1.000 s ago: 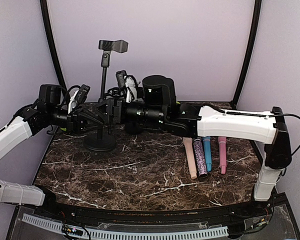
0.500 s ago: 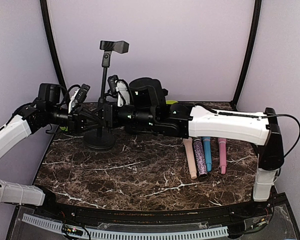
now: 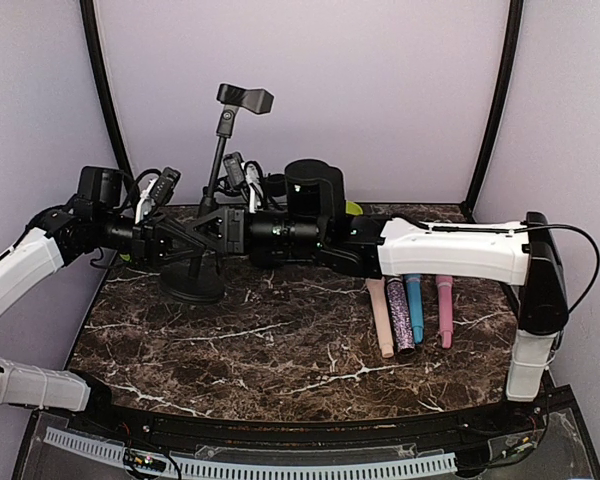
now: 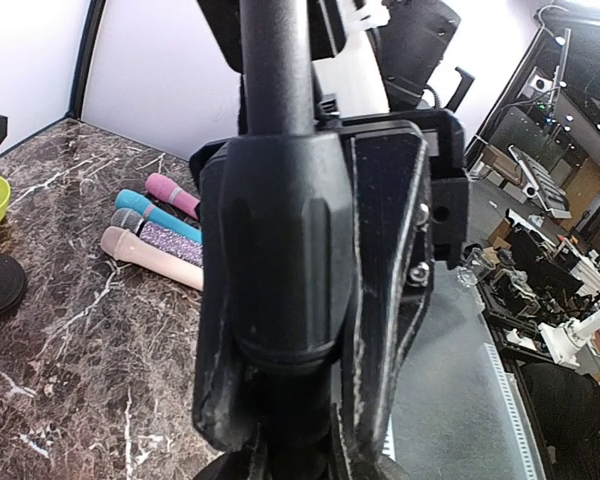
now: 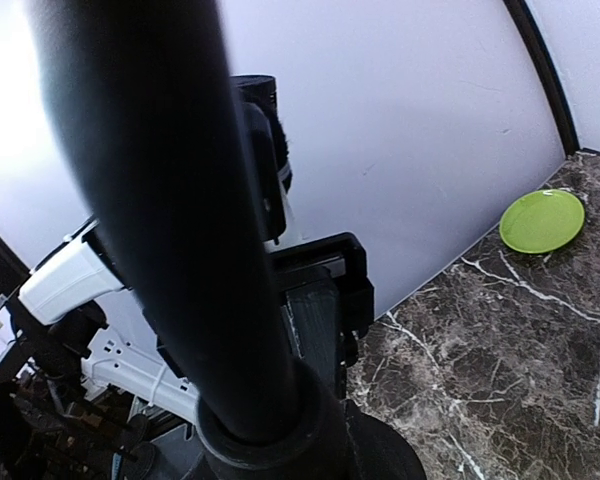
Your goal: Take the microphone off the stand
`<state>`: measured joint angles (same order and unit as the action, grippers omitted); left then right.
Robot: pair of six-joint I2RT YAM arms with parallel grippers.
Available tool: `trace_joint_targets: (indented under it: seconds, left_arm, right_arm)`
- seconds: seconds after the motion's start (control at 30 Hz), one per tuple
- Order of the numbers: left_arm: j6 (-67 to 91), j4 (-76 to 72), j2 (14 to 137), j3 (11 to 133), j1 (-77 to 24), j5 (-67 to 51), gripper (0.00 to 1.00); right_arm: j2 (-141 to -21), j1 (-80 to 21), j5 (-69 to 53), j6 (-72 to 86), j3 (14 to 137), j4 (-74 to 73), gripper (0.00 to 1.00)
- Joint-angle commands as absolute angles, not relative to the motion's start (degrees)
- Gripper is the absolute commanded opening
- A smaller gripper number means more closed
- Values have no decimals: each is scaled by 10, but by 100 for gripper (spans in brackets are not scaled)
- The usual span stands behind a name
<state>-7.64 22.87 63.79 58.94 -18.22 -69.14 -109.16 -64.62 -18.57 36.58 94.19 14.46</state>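
Top external — left fingers (image 3: 185,232) clamp the tilted stand (image 3: 220,150); right fingers (image 3: 223,225) — cannot tell.

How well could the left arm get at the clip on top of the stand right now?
Probably not yet: the left gripper is shut on the stand low down, well below the clip.

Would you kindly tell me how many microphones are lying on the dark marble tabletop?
4, side by side at the right, from left to right: peach microphone, glittery purple microphone, blue microphone, pink microphone. Others may be hidden from view.
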Motion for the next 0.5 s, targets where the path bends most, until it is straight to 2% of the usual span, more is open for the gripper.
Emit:
trace_joint_targets:
  seconds: [0.0,0.13,0.17,0.27,0.33,0.4,0.47]
  left_arm:
    - [-74,179,627,624,-185,-767,0]
    - [-63,170,628,621,-184,-782,0]
    - [-59,167,628,619,-184,-787,0]
    - [-36,145,628,611,-184,-804,0]
    - [-2,110,625,601,-185,-815,0]
    - [32,80,622,592,-184,-825,0]
    - [43,67,618,587,-184,-826,0]
  right_arm:
    - [-1068,-632,-297,422,918,259,9]
    - [-1066,-625,-313,430,889,351,8]
    - [-1068,-623,-355,458,886,373,8]
    - [-1080,-621,-380,480,889,433,13]
    - [-1090,-621,-392,495,896,469,20]
    - [-1100,-619,-395,513,901,503,34]
    - [-1104,-618,-368,517,899,503,44]
